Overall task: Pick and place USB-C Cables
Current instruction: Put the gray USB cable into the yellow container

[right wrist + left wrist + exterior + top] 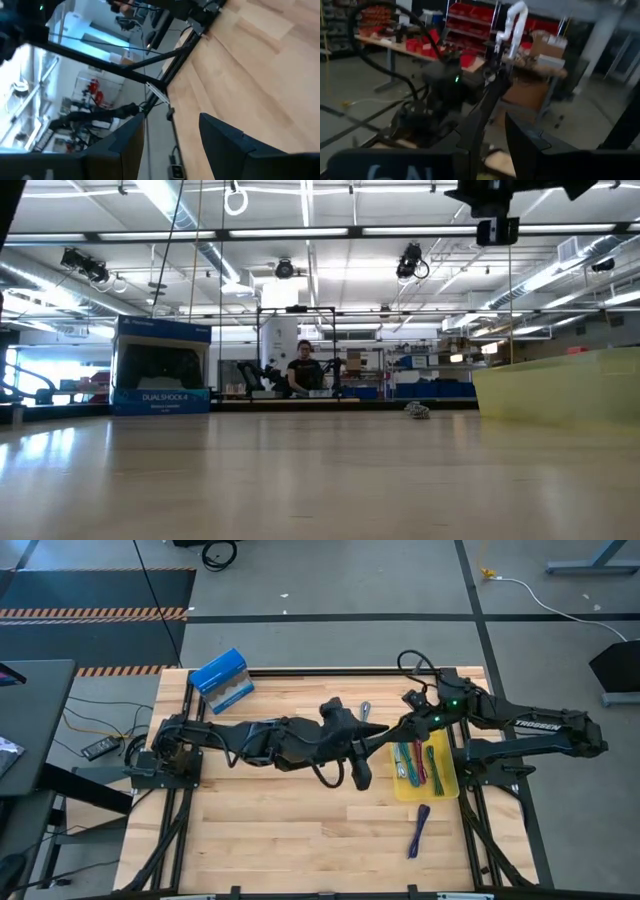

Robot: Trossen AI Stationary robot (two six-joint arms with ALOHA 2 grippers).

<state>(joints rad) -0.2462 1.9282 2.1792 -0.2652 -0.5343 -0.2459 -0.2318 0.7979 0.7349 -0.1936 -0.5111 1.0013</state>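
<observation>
In the high view the yellow tray (445, 783) holds several cable bundles, among them a green one (432, 762) and a maroon one (420, 766). A purple cable (418, 830) lies on the wood nearer than the tray. A grey cable (366, 710) lies on the table beyond the arms and also shows in the low view (416, 411). Both arms meet above the table's middle, left of the tray. My left gripper (492, 155) is open and looks at the right arm. My right gripper (172, 145) is open above bare wood. Neither touches a cable.
A blue box (222, 680) stands near the table's far left corner and shows in the low view (160, 370). The tray's wall (560, 385) fills the low view's right. A person stands far off in the room (303, 370). Bare wood lies at the near left.
</observation>
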